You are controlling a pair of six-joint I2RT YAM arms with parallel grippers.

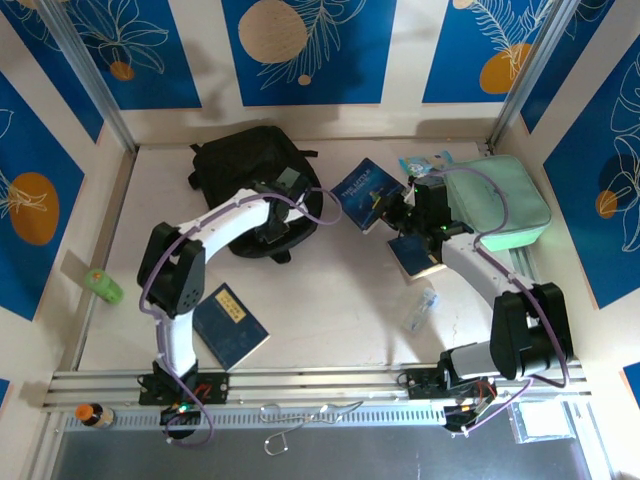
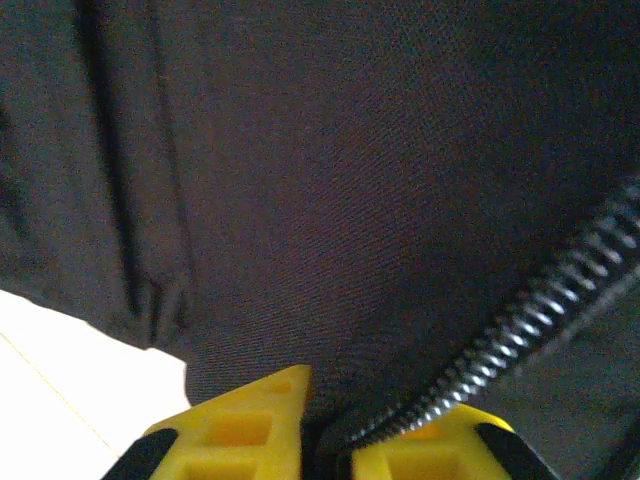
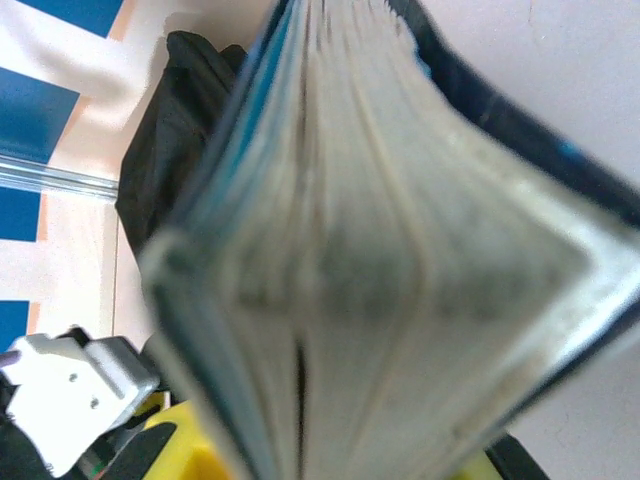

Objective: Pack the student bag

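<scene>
The student bag, black and soft, lies at the back left of the table. My left gripper is moving by its zipper. In the left wrist view the yellow fingers stand almost together, and my left gripper pinches the student bag's fabric beside its zipper. My right gripper is shut on a blue book, held up to the right of the bag. That book's page edges face the right wrist camera, hiding most of the right gripper. The student bag shows behind it.
A second blue book lies near the left arm's base, and a third under the right arm. A mint-green case sits at the right wall. A clear bottle, a green bottle and a blue packet lie about.
</scene>
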